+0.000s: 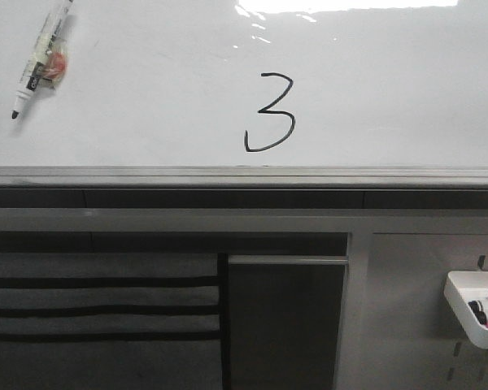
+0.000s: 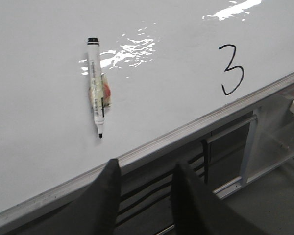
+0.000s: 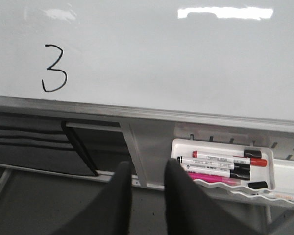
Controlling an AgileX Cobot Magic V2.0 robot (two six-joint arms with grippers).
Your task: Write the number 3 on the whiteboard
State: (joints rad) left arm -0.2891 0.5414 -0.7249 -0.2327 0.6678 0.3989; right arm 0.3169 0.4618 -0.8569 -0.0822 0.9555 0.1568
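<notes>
Already drawn: 3 on board; marker stuck upright w/ tip down, nearer L gripper; both L & R gripper spread, empty.

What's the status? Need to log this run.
Both end effectors open, empty. 3 drawn on whiteboard. Marker stuck to board, uncapped. Nothing blocking.

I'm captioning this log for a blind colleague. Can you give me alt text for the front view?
A black hand-drawn number 3 sits on a glossy whiteboard, just above its grey lower rail. A marker sticks to the board at upper left, tip down, and a white tray of markers hangs at lower right.
</notes>
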